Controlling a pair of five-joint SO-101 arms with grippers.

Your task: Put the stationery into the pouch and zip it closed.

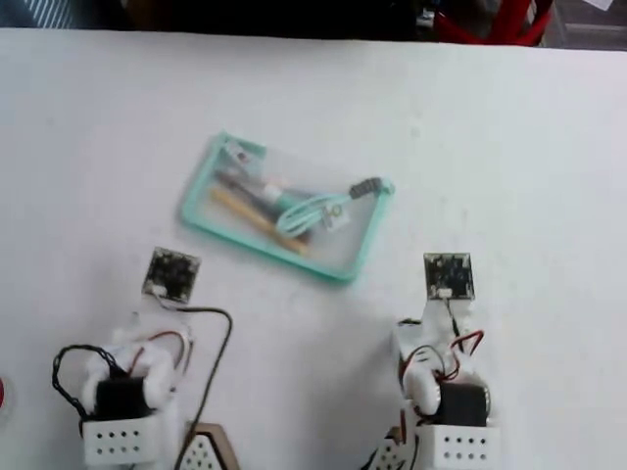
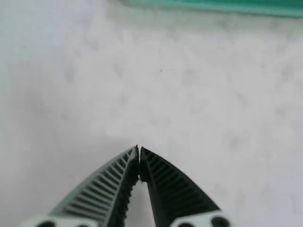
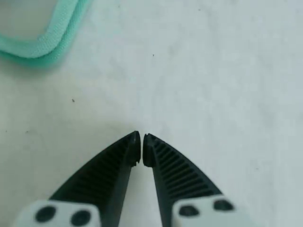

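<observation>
Stationery [image 1: 279, 206] looks to be inside the pouch [image 1: 257, 253]. The zip pull [image 1: 368, 186] sits at the end corner nearest the right arm. Can't confirm from here that the zip is fully closed. My read: we're at the final zip / check stage.

Fingers:
- left fingers [image 2: 138, 152]: tips together, holding nothing, bare desk [image 1: 490, 147] under them. The pouch's teal edge is ahead of the tips and well apart.
- right fingers [image 3: 141, 142]: nearly touching, only a sliver of gap, holding nothing. The pouch's rounded corner is ahead of the tips, off toward the left arm's side, not touching.

Pose: both arms are tucked at the near desk edge, wrists angled down at the desk, with the pouch between and beyond them. Neither arm is in contact with it.

If the zip needs finishing:
- open the left fingers and pin the pouch end away from the pull so it can't slide
- right fingers take the pull, since it's on their side; grip the tab itself, not the teal cord
- pull along the zip line, low and parallel to the desk; lifting will buckle the clear wall
- risk: an unpinned pouch just drags with the pull
</observation>
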